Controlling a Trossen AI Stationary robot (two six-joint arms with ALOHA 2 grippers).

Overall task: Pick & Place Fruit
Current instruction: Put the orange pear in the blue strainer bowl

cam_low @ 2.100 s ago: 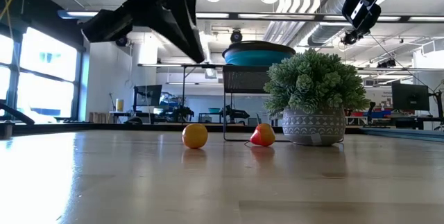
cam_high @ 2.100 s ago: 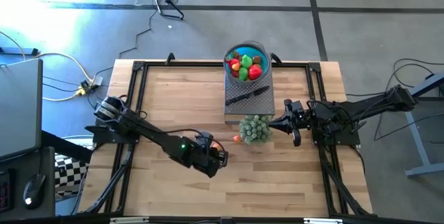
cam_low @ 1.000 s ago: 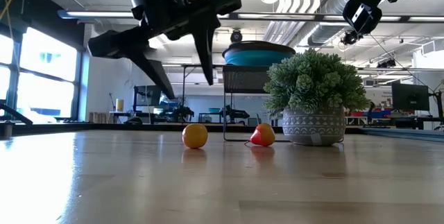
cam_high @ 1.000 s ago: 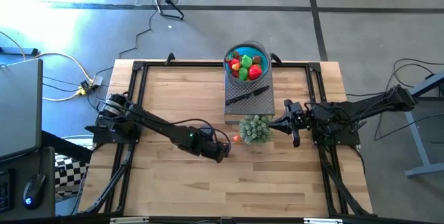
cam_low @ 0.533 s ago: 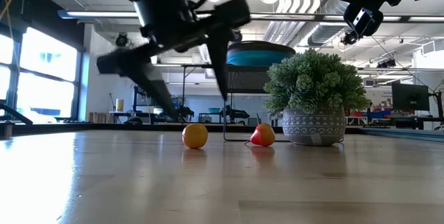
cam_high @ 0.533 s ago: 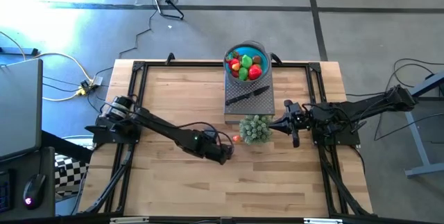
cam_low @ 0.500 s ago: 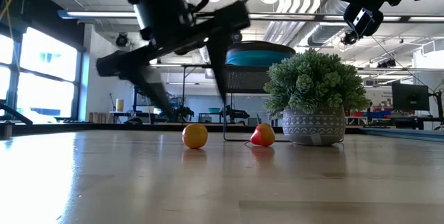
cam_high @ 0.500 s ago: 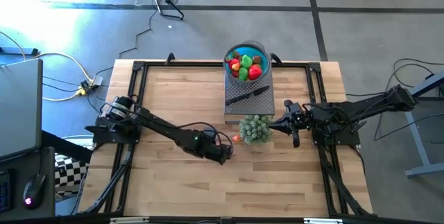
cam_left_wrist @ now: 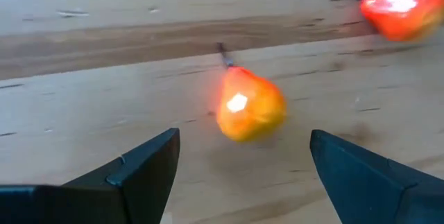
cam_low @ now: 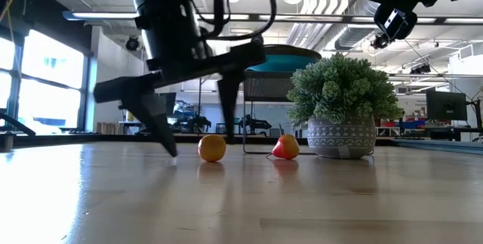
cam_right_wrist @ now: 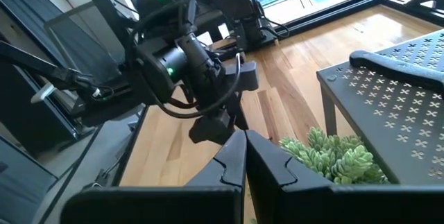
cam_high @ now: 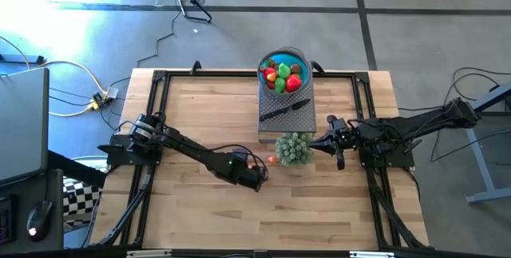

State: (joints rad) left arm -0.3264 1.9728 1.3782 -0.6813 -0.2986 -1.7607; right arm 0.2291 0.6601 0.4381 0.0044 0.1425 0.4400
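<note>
The left tool [cam_low: 198, 144] is low over the wooden worktop [cam_high: 200, 114], with its two fingers [cam_left_wrist: 149, 161] spread wide. Their tips are near the wood, one at each side of a small orange fruit [cam_left_wrist: 248, 105] with a short stem. The fingers do not touch the fruit, and it lies on the worktop between them. In the low view this orange fruit [cam_low: 212, 148] stands just beside the nearer finger. A little more to the right lies a red fruit [cam_low: 285, 147], close to a small potted plant [cam_low: 343, 100] with pale green leaves in a patterned pot. Behind the plant is a dark perforated stand [cam_high: 286, 112], and a black-handled knife [cam_high: 284, 111] lies on it. At the far end of the stand is a blue bowl [cam_high: 283, 72] with many small red, green and yellow fruits inside. On the right side of the worktop, the right tool [cam_high: 313, 144] hangs near the plant, its fingers pressed together and holding nothing.
</note>
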